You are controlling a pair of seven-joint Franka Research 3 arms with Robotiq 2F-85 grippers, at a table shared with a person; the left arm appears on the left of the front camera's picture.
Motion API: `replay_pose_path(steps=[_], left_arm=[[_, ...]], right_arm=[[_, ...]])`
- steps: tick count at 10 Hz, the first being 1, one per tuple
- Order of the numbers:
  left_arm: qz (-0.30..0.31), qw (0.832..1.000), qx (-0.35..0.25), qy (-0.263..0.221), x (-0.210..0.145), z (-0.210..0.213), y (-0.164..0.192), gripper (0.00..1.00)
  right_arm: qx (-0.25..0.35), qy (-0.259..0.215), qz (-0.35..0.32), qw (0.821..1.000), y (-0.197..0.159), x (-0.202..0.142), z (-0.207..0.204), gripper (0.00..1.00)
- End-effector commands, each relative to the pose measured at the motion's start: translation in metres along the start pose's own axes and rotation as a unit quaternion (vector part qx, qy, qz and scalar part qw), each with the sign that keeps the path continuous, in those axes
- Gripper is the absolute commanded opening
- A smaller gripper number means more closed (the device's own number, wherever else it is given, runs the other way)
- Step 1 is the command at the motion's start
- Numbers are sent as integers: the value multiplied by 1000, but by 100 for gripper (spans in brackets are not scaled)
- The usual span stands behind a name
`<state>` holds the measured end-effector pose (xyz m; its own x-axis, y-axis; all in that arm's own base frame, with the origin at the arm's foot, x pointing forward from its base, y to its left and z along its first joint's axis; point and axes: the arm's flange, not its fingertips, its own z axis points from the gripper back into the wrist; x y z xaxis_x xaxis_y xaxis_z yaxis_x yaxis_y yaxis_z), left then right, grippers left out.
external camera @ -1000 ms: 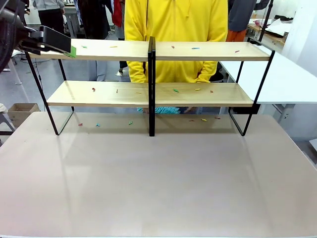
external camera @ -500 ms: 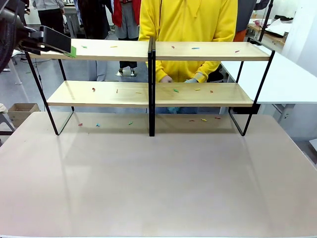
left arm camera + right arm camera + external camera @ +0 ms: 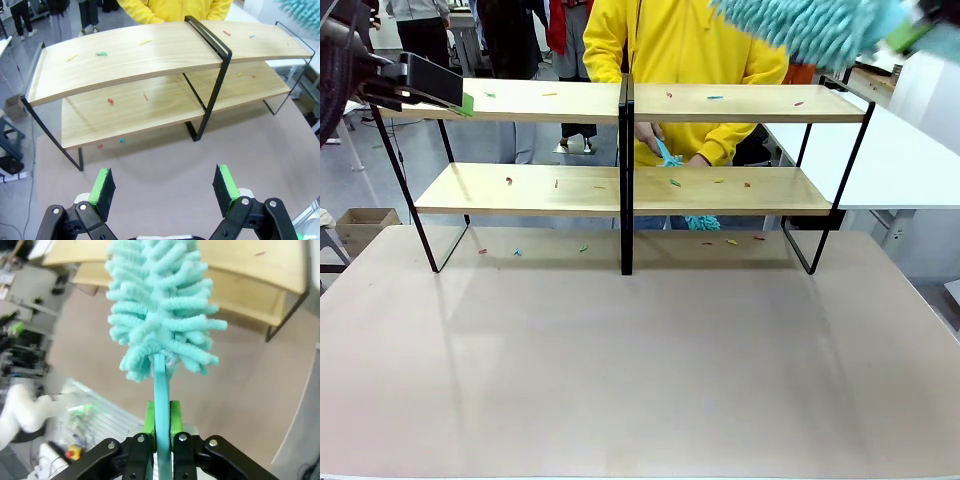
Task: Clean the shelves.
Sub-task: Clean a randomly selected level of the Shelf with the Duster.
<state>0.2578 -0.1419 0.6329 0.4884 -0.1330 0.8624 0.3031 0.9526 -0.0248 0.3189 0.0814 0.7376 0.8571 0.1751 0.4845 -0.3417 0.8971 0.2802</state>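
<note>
Tan table (image 3: 640,380), shelves (image 3: 520,188), right claw (image 3: 161,415) clamping edge-cropped duster (image 3: 160,315), left claw (image 3: 165,182) spread, empty

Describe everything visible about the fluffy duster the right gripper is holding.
The duster has a head of thick, soft-looking turquoise strands bunched around a thin, flat turquoise handle, plastic by its look. The right gripper is shut on the handle just below the head, green pads on both sides. In the front view it is blurred at top right, above the right end of the shelves, over the upper board and apart from it.
</note>
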Motion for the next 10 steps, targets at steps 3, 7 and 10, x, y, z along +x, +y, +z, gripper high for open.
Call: replay_pose_path(steps=[3, 7, 10], left_arm=[[0, 1000, 2, -1, 1, 0, 0, 100], [0, 1000, 2, -1, 1, 0, 0, 100], [0, 1000, 2, -1, 1, 0, 0, 100]], right_arm=[[0, 8, 5, 1000, -6, 3, -4, 12], [-61, -16, -14, 998, 19, 79, -53, 12], [-46, -5, -40, 998, 6, 74, -47, 12]])
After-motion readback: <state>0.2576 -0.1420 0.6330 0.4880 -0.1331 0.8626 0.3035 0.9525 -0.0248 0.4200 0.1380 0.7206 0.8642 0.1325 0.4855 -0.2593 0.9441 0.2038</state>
